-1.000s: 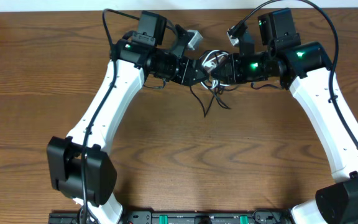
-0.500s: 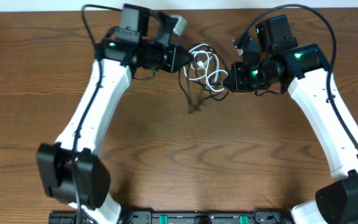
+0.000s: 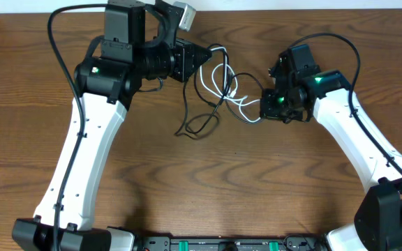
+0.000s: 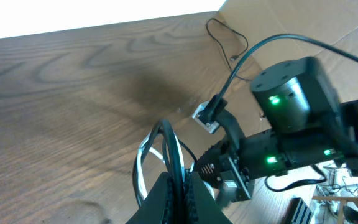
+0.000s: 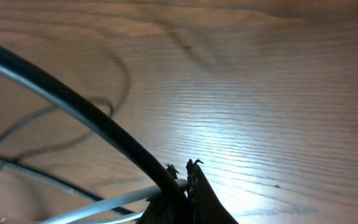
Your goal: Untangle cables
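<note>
My left gripper [image 3: 206, 54] is shut on the black cable [image 3: 185, 111], which hangs down from it to a loose loop on the table. The left wrist view shows that black cable [image 4: 169, 140] pinched between the jaws of the left gripper [image 4: 180, 186], with the white cable [image 4: 143, 158] looping just beside them. The white cable [image 3: 223, 77] runs in loops across to my right gripper [image 3: 262, 110]. In the right wrist view the right gripper [image 5: 185, 177] is shut on the white cable [image 5: 104, 204], and the black cable [image 5: 73, 102] crosses right over the fingertips.
Each arm carries its own thick black cord, the left one [image 3: 68, 42] and the right one [image 3: 347, 45]. The robot base [image 3: 222, 244] sits at the table's front edge. A plain white surface lies beyond the far edge.
The left gripper has shut on the black cable and pulled back to the left. The grippers now stand well apart, and the cables hang in loose loops between them.
</note>
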{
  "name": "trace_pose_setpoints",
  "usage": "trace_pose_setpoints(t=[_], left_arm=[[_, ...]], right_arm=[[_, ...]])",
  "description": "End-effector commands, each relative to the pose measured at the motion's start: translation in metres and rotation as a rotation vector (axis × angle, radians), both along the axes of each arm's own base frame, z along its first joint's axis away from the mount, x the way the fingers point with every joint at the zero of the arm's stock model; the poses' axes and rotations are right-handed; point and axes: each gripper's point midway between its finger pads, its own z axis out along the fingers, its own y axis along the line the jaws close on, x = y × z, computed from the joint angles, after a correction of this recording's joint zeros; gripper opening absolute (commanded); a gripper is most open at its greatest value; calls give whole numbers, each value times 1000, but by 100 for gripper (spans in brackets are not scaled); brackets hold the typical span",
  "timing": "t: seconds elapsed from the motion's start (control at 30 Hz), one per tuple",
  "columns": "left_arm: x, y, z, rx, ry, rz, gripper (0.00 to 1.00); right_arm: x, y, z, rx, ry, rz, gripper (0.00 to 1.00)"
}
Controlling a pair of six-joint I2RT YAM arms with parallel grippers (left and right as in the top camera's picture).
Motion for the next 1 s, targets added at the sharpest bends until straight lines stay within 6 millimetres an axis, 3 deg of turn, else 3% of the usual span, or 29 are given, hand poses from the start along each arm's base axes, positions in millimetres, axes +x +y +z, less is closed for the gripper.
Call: trace_pose_setpoints(t=[0.0,0.27,0.57,0.9,0.97], left_arm=[[-8,5,19,-15,-44,13,8],[-5,18,28,32,-90,99,8],[2,36,11,108,-37,214,8],[3,39,7,126,-29,232,8],[4,39,8,125,-34,234,8]], right_arm=[[3,-24,-10,-125,-12,-79,1],[2,-60,-26,-311,-25,-188,1],[-7,-65,-46,-318,-3,-191,1],[-2,-63,-46,-310,-23,-194,1],[-2,-63,-46,-308,-25,-194,8]])
